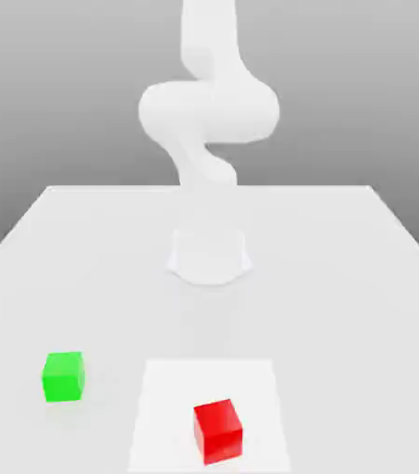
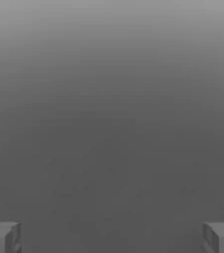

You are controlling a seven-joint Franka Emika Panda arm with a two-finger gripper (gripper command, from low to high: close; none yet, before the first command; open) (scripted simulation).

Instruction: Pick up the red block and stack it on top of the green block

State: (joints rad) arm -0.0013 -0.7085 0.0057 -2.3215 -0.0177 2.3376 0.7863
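End effector [image 2: 112, 237] wide, empty. Descend straight over red block [image 1: 217, 430], centre fingers; green block [image 1: 63, 376] well apart.

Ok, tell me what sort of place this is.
Probably a simulated robot test bench: a bare white table, a white robot arm at its far side, and only a red block and green block on it.

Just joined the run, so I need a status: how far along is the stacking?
Nothing is done yet. The red block and green block sit apart on the table. The end effector is open and holds nothing. Grasping, lifting and stacking all remain.
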